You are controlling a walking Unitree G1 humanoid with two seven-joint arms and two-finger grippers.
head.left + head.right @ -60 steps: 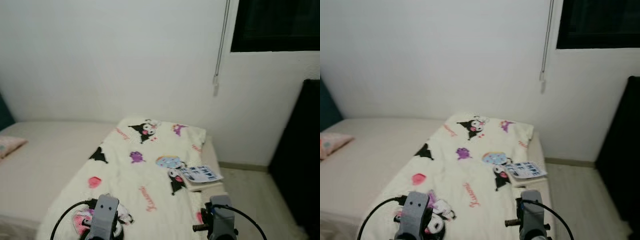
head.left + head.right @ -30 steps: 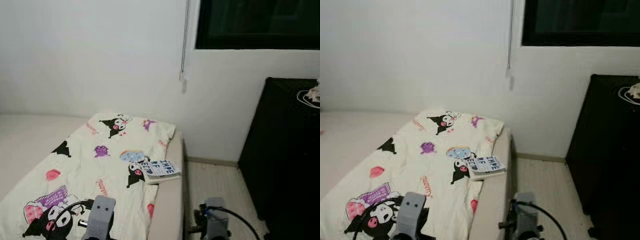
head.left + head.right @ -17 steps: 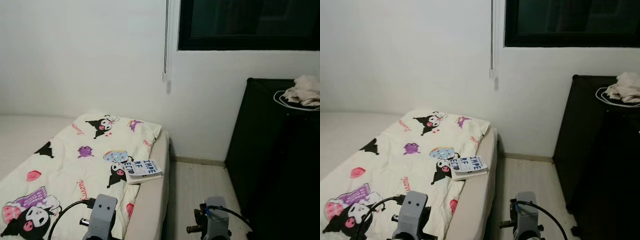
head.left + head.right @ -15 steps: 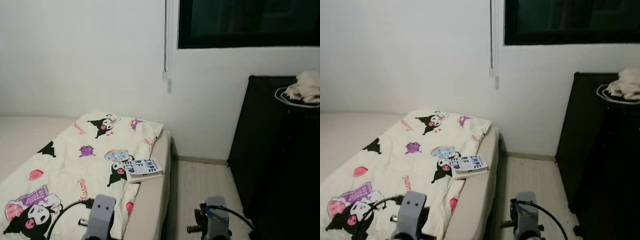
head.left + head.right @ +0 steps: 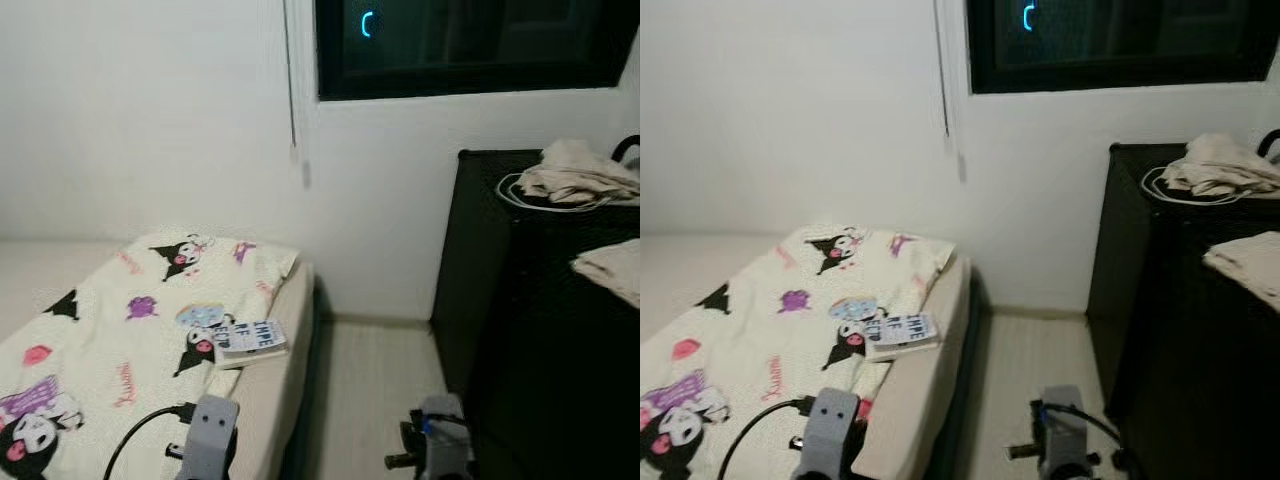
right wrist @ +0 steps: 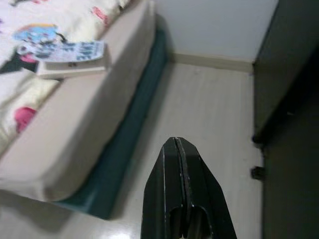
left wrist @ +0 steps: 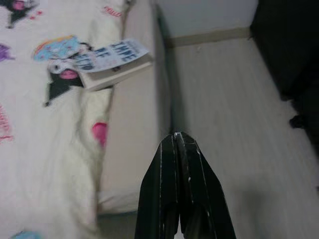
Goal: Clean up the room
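Observation:
A book (image 5: 250,340) with a blue-lettered white cover lies near the right edge of a bed, on a cream blanket (image 5: 110,330) printed with cartoon figures. The book also appears in the left wrist view (image 7: 112,57) and the right wrist view (image 6: 70,55). Crumpled beige clothes (image 5: 575,175) and a white cable sit on top of a tall black cabinet (image 5: 540,300), with a folded pale cloth (image 5: 610,265) nearer me. My left gripper (image 7: 177,135) is shut and empty over the bed's edge. My right gripper (image 6: 175,140) is shut and empty above the floor.
A strip of pale wood floor (image 5: 370,390) runs between the bed's mattress (image 5: 285,370) and the black cabinet, up to a white wall. A dark window (image 5: 470,45) is above, and a blind cord (image 5: 293,100) hangs beside it.
The camera has swung to the right: the bed and book slid left in the picture and the black cabinet with the clothes came into view. Both grippers stay shut.

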